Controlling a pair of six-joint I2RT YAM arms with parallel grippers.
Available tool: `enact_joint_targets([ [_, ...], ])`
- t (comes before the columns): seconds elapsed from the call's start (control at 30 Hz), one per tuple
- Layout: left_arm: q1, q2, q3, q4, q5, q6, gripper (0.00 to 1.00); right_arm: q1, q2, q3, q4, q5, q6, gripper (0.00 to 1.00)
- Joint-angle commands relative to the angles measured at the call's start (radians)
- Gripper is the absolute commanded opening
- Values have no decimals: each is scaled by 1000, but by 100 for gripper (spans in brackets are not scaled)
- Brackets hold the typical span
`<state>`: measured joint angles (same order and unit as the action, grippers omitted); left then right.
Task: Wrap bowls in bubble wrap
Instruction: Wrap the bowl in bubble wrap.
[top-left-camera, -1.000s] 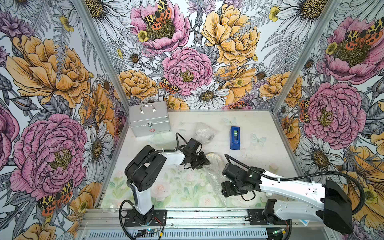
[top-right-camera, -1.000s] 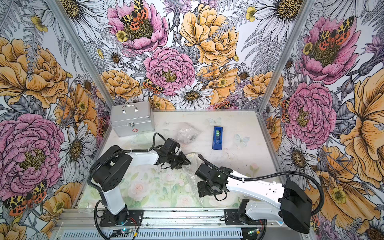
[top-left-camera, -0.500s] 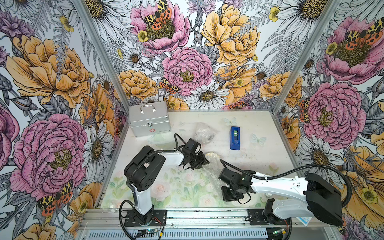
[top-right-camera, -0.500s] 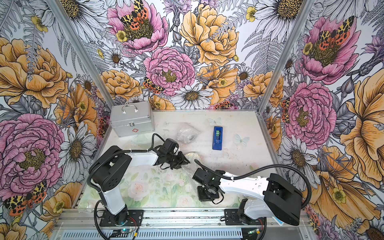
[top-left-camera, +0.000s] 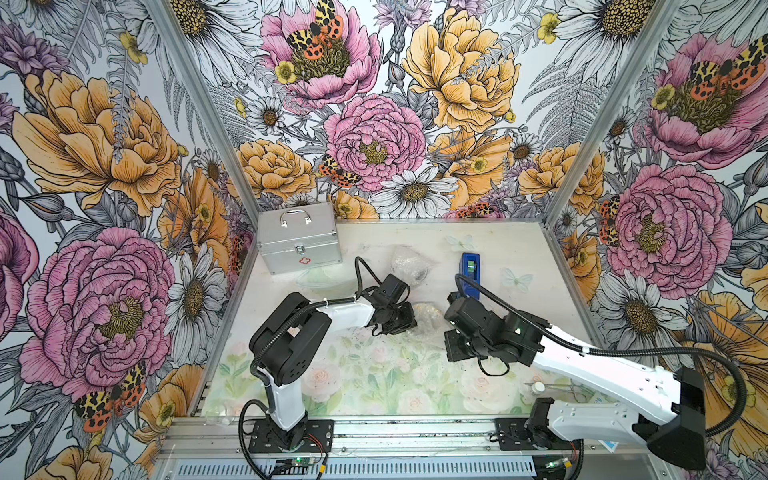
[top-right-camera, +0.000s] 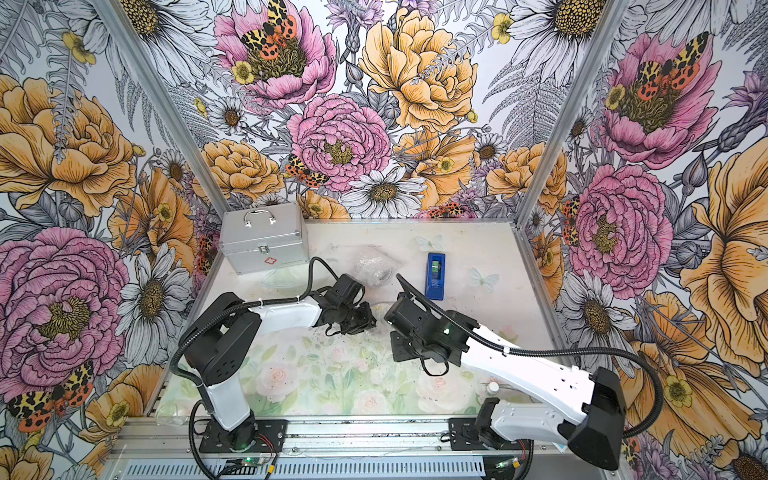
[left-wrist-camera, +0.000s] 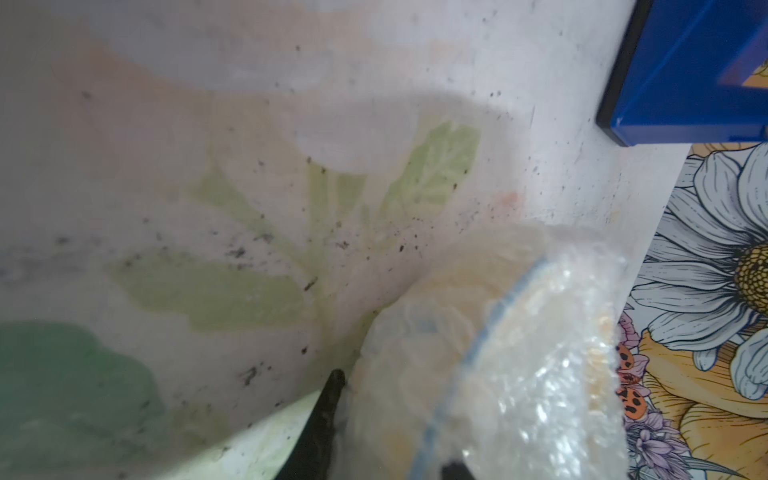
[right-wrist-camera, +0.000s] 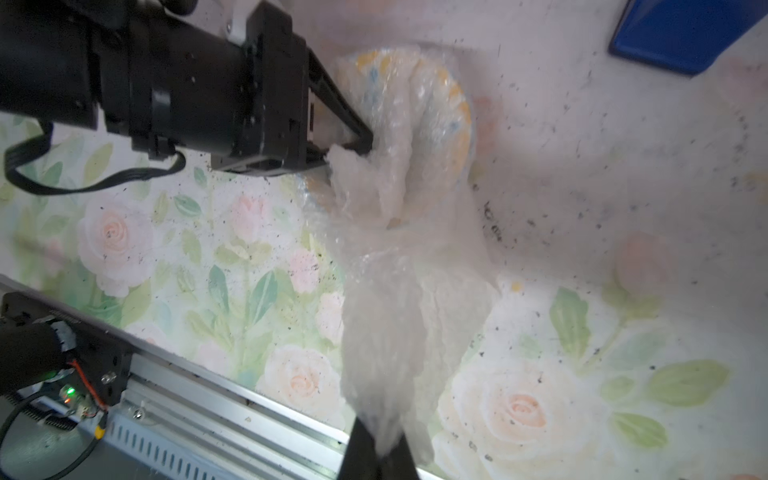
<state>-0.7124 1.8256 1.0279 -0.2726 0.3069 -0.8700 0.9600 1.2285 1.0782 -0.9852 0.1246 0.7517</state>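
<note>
A bowl (right-wrist-camera: 453, 108) with a blue and yellow pattern sits mid-table, bundled in bubble wrap (right-wrist-camera: 399, 266); both top views show it (top-left-camera: 428, 313) (top-right-camera: 380, 309). My left gripper (left-wrist-camera: 390, 440) is shut on the bowl's rim through the wrap, and its fingers (right-wrist-camera: 353, 137) show in the right wrist view. The blue rim (left-wrist-camera: 490, 316) shows through the plastic. My right gripper (right-wrist-camera: 380, 449) is shut on a loose tail of the wrap, stretched out from the bowl. In a top view it (top-left-camera: 449, 353) lies just right of the bowl. A second wrapped bundle (top-left-camera: 409, 264) rests farther back.
A blue tape dispenser (top-left-camera: 469, 270) lies right of the bundles. A silver metal case (top-left-camera: 299, 243) stands at the back left corner. A small white-capped item (top-left-camera: 538, 386) lies near the right arm's base. The metal rail (right-wrist-camera: 232, 415) runs along the table front.
My right gripper has shut on the wrap's tail, and its arm has risen and moved toward the back of the table. The left gripper has tightened a little on the bowl and stayed put.
</note>
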Motion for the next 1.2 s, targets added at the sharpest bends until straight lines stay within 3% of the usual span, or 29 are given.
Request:
enact_joint_targets([
  [0.0, -29, -39, 15, -13, -23, 88, 25, -23, 132, 123, -17, 154, -174, 0],
  [0.07, -46, -46, 25, -6, -3, 116, 26, -82, 200, 158, 37, 129, -221, 0],
  [0.2, -54, -54, 24, -4, 40, 139, 29, -214, 301, 137, 236, -121, -271, 0],
  [0.3, -54, -58, 18, -2, 78, 155, 35, -222, 396, 141, 312, -264, -295, 0],
  [0.43, -46, -68, 8, 3, 108, 164, 43, -224, 508, 130, 381, -354, -273, 0],
  [0.8, 14, -235, -126, 2, 149, 139, 71, -268, 503, 30, 475, -477, -179, 0],
  [1.03, -40, -186, -76, -30, 149, 154, 75, -286, 477, 38, 480, -498, -138, 1],
  [1.17, -27, -143, -74, -33, 150, 138, 72, -302, 444, 32, 480, -489, -111, 14],
])
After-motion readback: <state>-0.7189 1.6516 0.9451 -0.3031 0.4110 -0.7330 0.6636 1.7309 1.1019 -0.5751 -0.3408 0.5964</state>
